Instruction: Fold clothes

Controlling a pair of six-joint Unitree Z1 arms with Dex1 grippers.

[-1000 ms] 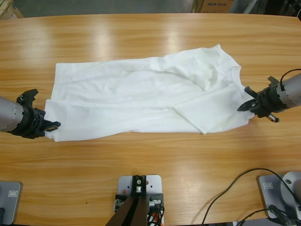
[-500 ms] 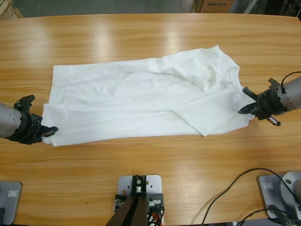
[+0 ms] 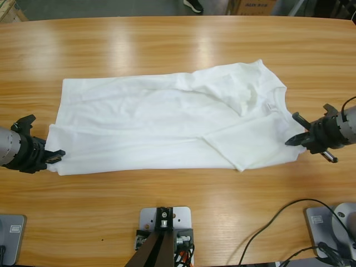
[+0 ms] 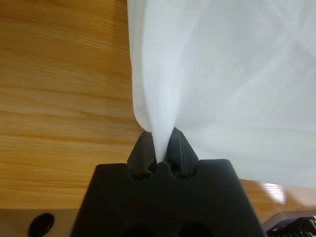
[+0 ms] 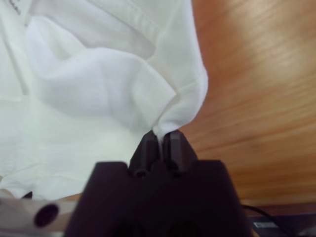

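White cotton lies stretched across the middle of the wooden table [image 3: 167, 211]: a T-shirt [image 3: 167, 122], spread lengthwise between the two claws and pulled fairly flat, with soft creases running along it.

The left claw [image 3: 53, 154] sits low at the table's edge with the shirt reaching away in front of it. Its jaws are pinched tight on the shirt's near corner; in the left wrist view a narrow pleat of fabric [image 4: 163, 143] drops straight down between the two black tips, and the cloth fans out above them, covering most of what lies ahead. To one side of that claw there is only bare wood.

The right claw [image 3: 295, 138] is at the opposite end, and the shirt runs away from it toward the left claw. Its jaws are also closed down on the cloth; in the right wrist view [image 5: 160, 136] a bunched fold of hem is caught between the tips, with a stitched edge curving up just beyond them. Just ahead of this claw the fabric is more rumpled, and a folded flap lies on top of the shirt's body with its point toward the table's near side. A sleeve or shoulder part rises toward the table's far side.

Beyond the far edge of the table, a shoe [image 3: 194, 5] shows on the floor.
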